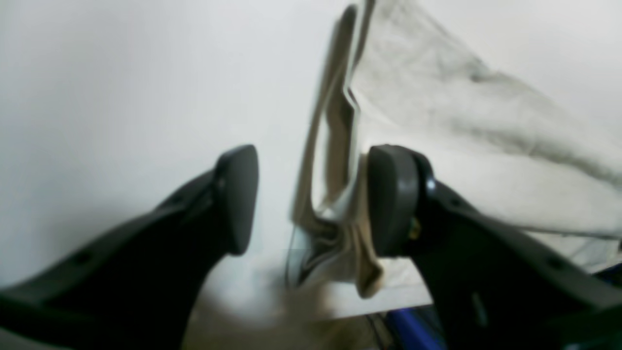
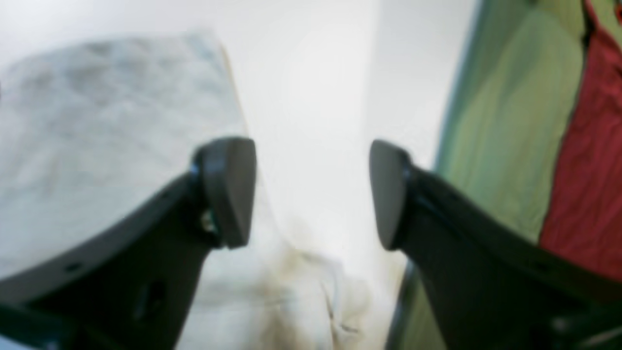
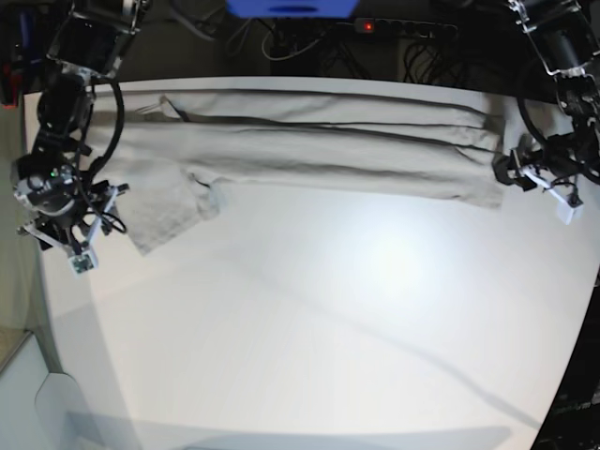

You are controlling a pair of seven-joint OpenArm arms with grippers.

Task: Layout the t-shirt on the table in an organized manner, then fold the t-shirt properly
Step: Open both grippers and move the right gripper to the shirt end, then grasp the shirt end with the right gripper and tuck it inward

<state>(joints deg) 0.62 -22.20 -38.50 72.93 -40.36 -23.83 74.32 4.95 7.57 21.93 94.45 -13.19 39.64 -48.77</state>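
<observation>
The t-shirt (image 3: 328, 150) lies as a long, narrow folded band along the far side of the table (image 3: 328, 328), with a sleeve flap (image 3: 164, 211) sticking out at its left end. In the base view my left gripper (image 3: 509, 172) is at the band's right end. The left wrist view shows that gripper (image 1: 311, 199) open, with a bunched edge of the t-shirt (image 1: 340, 228) standing between the jaws and leaning on the right pad (image 1: 388, 199). My right gripper (image 2: 311, 192) is open and holds nothing. It hovers just past the t-shirt (image 2: 97, 121) at the band's left end.
Beyond the far edge are a blue object (image 3: 291, 7), a power strip (image 3: 403, 28) with a red light, and cables. Green and red surfaces (image 2: 510, 121) lie past the table's left edge. The table edge runs close under my right gripper.
</observation>
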